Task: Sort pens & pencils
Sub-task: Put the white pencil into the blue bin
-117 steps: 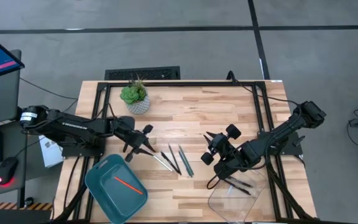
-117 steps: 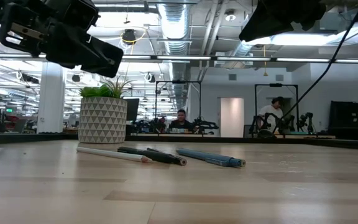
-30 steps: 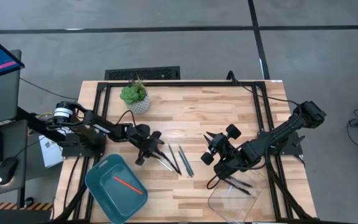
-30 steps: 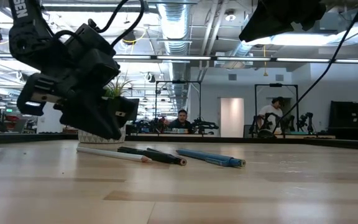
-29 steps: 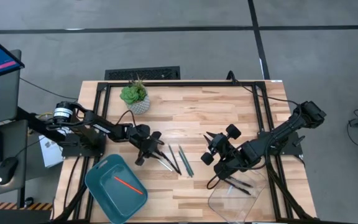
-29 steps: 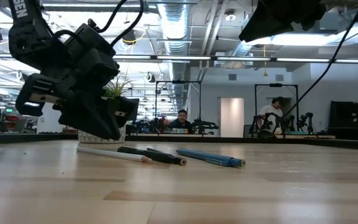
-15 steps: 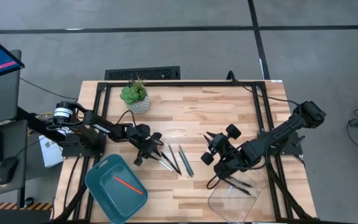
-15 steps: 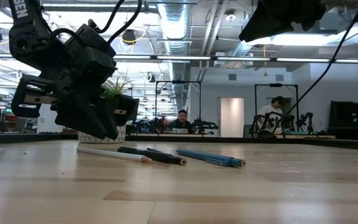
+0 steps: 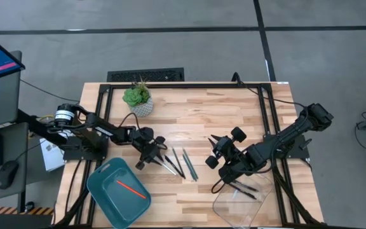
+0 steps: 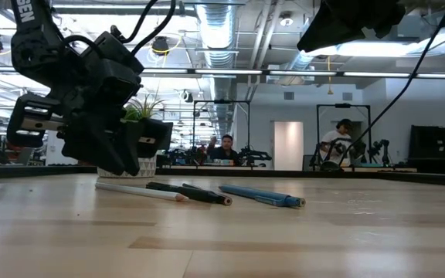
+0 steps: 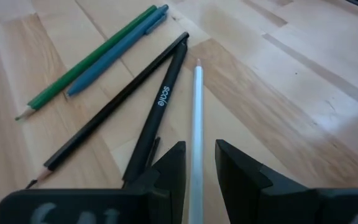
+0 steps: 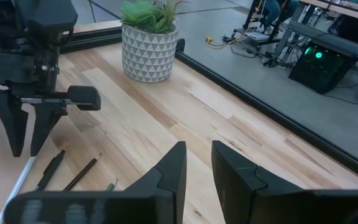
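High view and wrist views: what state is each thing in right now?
Left gripper: open, straddling the white pencil.
Right gripper: open, empty, above the table.
White pencil: flat on table, not gripped.
Black pen: flat on table.
Black pencil: flat on table.
Teal pen: flat, beside green pencil.
Green pencil: flat on table.
Orange pencil: in teal tray.
Black pens: in clear bin.
Plant: upright.

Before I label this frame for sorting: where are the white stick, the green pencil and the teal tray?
white stick [image 11: 196,134], left wrist view, middle of its shaft, between the fingers.
green pencil [image 11: 86,63], left wrist view, mid-shaft.
teal tray [image 9: 101,189], high view, bare floor near its left wall.
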Controlling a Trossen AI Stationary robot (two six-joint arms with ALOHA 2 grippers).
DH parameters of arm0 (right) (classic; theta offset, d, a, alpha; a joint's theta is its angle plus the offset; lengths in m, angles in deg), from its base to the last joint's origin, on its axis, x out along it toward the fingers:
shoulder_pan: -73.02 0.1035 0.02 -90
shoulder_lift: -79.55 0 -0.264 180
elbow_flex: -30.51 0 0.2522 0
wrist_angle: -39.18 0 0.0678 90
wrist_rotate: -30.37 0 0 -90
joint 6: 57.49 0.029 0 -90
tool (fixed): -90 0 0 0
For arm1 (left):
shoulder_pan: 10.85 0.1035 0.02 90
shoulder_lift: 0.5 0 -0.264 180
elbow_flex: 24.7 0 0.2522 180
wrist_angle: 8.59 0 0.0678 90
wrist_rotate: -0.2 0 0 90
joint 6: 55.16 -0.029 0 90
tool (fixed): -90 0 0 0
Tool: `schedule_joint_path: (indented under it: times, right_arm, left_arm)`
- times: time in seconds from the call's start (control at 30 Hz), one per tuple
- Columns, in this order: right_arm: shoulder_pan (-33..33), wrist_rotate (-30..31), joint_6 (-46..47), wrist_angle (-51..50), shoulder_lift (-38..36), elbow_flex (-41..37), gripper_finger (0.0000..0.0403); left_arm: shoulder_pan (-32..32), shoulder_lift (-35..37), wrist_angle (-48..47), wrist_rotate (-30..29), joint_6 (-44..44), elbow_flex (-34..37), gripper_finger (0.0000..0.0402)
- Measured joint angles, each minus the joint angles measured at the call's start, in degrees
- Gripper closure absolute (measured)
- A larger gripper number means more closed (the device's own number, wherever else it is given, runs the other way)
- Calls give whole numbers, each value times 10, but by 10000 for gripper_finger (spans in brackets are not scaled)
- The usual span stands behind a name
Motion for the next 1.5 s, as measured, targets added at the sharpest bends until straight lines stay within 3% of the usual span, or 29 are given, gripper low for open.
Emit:
schedule_joint_path:
  times: [1.5]
  right_arm:
    - [1, 0, 0, 20, 0, -17, 305]
  left_arm:
    - [8, 0, 33, 27, -25, 0, 324]
